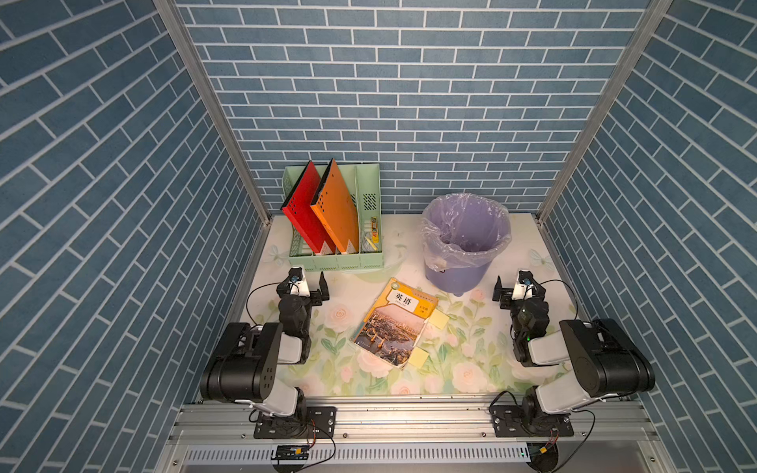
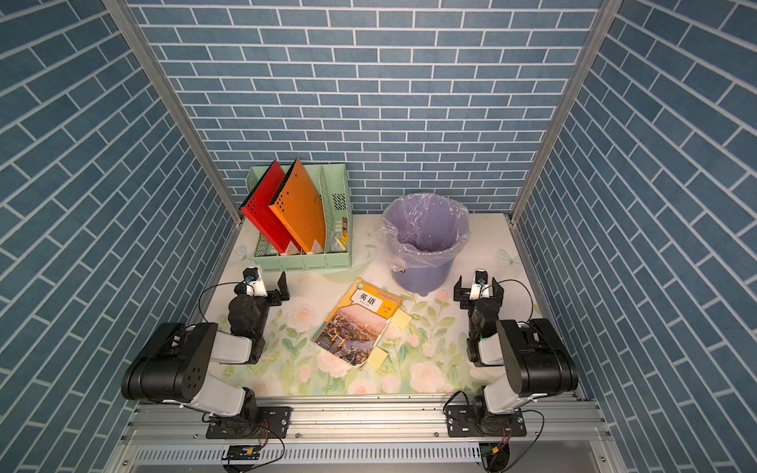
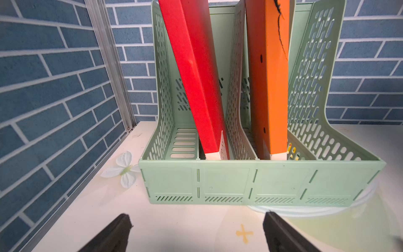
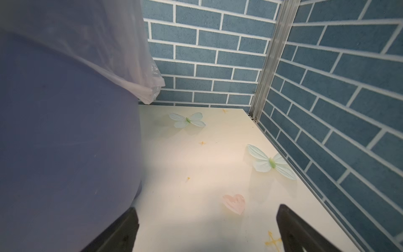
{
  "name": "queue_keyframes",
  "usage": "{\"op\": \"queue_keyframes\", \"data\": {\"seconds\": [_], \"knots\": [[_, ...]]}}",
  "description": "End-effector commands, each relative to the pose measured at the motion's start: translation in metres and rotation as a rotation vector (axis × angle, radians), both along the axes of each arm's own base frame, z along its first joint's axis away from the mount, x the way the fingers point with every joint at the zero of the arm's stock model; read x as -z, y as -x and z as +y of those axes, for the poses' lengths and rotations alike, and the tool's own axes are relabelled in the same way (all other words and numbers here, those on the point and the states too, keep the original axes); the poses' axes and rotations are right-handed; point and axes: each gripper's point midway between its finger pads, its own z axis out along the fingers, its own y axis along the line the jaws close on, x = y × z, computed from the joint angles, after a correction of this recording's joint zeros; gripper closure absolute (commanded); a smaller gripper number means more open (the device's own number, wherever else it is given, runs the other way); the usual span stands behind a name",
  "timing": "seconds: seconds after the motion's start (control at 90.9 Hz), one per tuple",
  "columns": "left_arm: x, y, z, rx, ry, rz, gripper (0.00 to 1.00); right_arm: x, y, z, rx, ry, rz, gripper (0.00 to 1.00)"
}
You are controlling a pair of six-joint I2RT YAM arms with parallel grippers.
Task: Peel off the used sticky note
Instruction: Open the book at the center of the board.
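Note:
A closed textbook (image 1: 395, 323) (image 2: 358, 323) lies tilted at the middle of the floral table. Two yellow sticky notes poke out from its right edge, one farther back (image 1: 437, 318) (image 2: 400, 318) and one nearer the front (image 1: 418, 355) (image 2: 377, 357). No writing can be made out on either. My left gripper (image 1: 304, 282) (image 3: 197, 218) rests open to the left of the book, with nothing between its fingers. My right gripper (image 1: 519, 282) (image 4: 207, 210) sits open and holds nothing to the right of the book, beside the bin. Neither wrist view shows the book or the notes.
A purple bin (image 1: 463, 262) (image 2: 422, 270) (image 4: 65, 131) lined with a clear bag stands at the back right. A green file rack (image 1: 336, 262) (image 3: 239, 181) at the back left holds a red folder (image 1: 303, 204) and an orange folder (image 1: 336, 204). Brick-patterned walls close in three sides.

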Motion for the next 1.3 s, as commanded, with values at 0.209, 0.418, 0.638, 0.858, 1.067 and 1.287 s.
{"op": "queue_keyframes", "data": {"seconds": [0.209, 0.418, 0.638, 0.858, 1.067, 1.287], "knots": [[-0.001, 0.002, -0.002, 0.003, -0.008, -0.005, 0.00, -0.006, -0.001, -0.004, 0.014, 0.009, -0.019, 0.01], [0.000, 0.002, -0.002, 0.003, -0.008, -0.003, 0.00, -0.004, -0.003, -0.008, 0.022, -0.011, -0.009, 0.01], [-0.001, 0.002, -0.002, 0.006, -0.004, -0.006, 0.00, -0.003, -0.005, -0.012, 0.020, -0.031, 0.001, 0.00], [-0.023, -0.054, -0.013, 0.113, -0.018, 0.233, 0.00, -0.053, -0.034, -0.010, 0.123, -0.056, 0.092, 0.01], [-0.031, -0.044, -0.094, 0.651, -0.022, 0.540, 0.00, -0.103, -0.022, -0.003, 0.124, -0.429, 0.096, 0.00], [-0.018, 0.010, -0.156, 0.894, -0.160, 0.655, 0.00, -0.078, 0.009, 0.056, -0.137, -0.563, 0.261, 0.01]]}}
